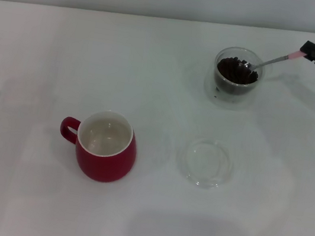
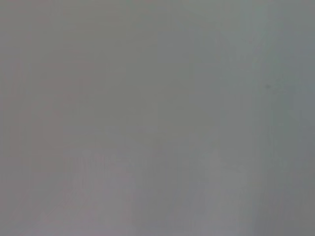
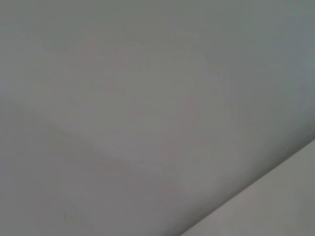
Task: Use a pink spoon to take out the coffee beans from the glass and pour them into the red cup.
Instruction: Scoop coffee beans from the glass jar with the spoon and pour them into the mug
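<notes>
- Red cup (image 1: 105, 156): nearest the camera and the largest vessel on the table; rounded, glossy, white inside, upright at near left. Its loop handle points left. Nothing can be made out inside it.
- Table (image 1: 34, 62): pale, plain surface bearing every item listed; it runs to a wall edge at the far side.
- Shallow clear dish (image 1: 205, 162): flat, round, transparent; lies near centre-right, to the right of the red cup and well apart from it, on the near side of the glass.
- Glass (image 1: 236, 78): small, clear, double-walled, upright at far right, narrower than the red cup and well apart from it.
- Right gripper (image 1: 312, 54): black, entering at the far right edge, to the right of the glass. It is clenched on the pink end of the spoon handle.
- Pink spoon (image 1: 273, 61): held tilted, the pale pink handle end up in the gripper, the metal neck sloping down and to the left over the rim of the glass. The bowl sits at the top of the bean heap; whether it carries any beans is hard to say from the head view.
- Coffee beans (image 1: 236, 70): dark heap filling the inner well of the glass.
- Left gripper: not seen in any view; both wrist views show only a blank grey surface.
</notes>
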Robot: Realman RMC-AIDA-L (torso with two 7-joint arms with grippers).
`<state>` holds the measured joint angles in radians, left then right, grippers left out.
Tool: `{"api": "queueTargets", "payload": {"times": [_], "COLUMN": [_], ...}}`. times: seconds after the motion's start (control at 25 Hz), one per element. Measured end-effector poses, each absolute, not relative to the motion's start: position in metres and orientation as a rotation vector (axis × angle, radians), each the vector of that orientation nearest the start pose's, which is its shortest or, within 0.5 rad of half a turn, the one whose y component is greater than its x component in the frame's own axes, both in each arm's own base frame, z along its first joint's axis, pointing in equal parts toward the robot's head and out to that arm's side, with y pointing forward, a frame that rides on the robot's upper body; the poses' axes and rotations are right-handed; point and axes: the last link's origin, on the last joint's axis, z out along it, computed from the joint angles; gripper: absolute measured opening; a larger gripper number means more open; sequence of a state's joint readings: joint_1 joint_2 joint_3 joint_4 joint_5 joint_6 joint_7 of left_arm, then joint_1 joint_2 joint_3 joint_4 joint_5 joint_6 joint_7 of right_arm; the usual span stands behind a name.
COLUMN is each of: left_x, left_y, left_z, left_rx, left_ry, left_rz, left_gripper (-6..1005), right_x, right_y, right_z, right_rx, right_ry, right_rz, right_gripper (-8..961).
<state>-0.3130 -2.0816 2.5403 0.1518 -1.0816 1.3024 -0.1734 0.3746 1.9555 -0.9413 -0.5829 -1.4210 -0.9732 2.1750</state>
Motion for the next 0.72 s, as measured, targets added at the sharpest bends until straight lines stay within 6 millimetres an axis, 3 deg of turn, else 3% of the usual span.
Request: {"api": "queueTargets", "payload": {"times": [0.72], "left_x": [-0.3523], "left_y": [0.2808], "left_z": [-0.0125], "left_rx": [-1.537], "left_ry": [-0.581], "left_rz": [-0.718], "left_gripper": [801], "right_x": [0.3489], "right_y": [0.3636], "right_z": [0.0698], "right_rx": [-1.549], "right_ry": [1.785], "right_rz": [1.079], "right_gripper": [143]}}
